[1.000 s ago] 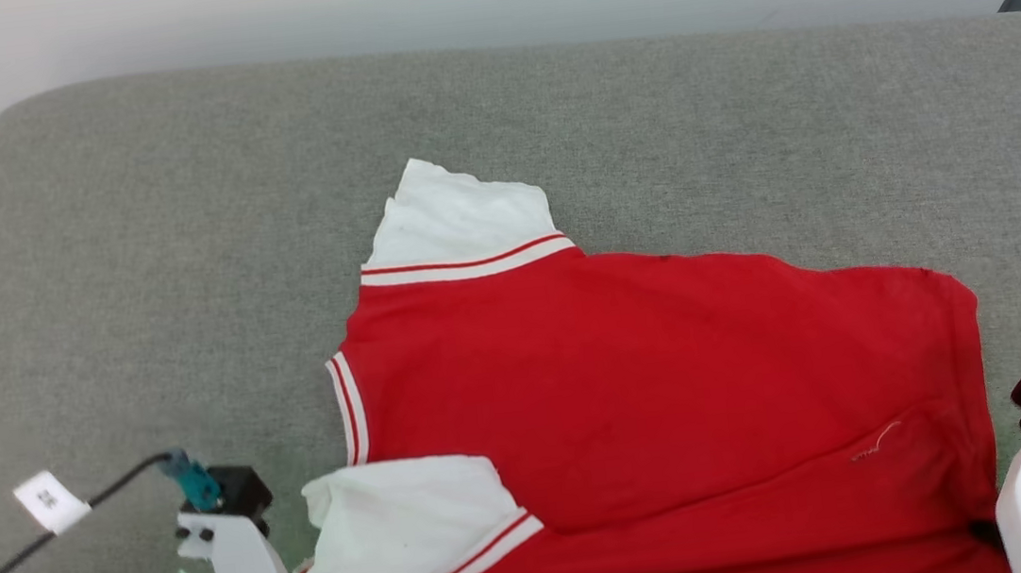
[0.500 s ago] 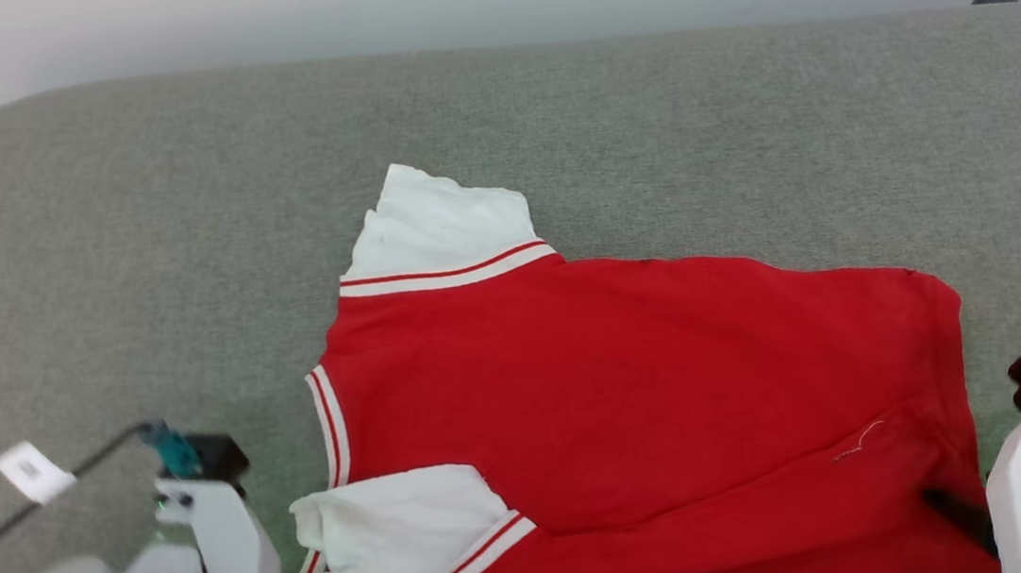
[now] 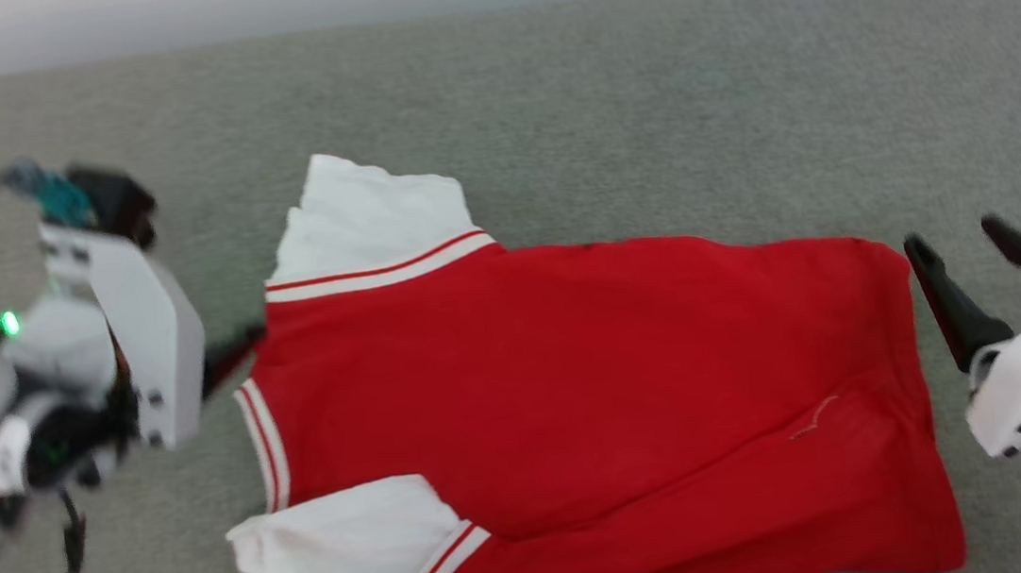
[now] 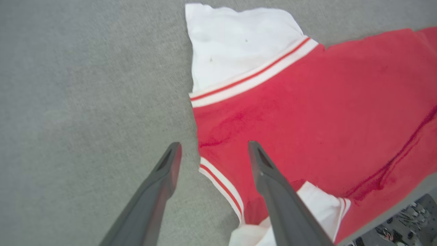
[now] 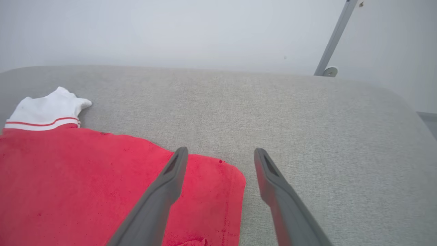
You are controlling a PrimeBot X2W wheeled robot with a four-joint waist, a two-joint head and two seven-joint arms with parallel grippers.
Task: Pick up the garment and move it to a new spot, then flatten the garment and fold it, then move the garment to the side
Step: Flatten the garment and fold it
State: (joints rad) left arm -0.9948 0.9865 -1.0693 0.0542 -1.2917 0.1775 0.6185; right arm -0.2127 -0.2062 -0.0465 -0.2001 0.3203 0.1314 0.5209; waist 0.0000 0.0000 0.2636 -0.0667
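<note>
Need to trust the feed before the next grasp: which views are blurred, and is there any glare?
Head view: soft all over, the left arm and right gripper smeared most. Left wrist view: the garment and grey surface slightly blurred, left gripper clear. Right wrist view: sharpest, even light, no glare; pale wall washed out.

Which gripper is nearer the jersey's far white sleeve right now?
Left. The left gripper is open over the shoulder edge, right beside the far white sleeve. The right gripper is open off the hem, at the opposite end of the garment.
</note>
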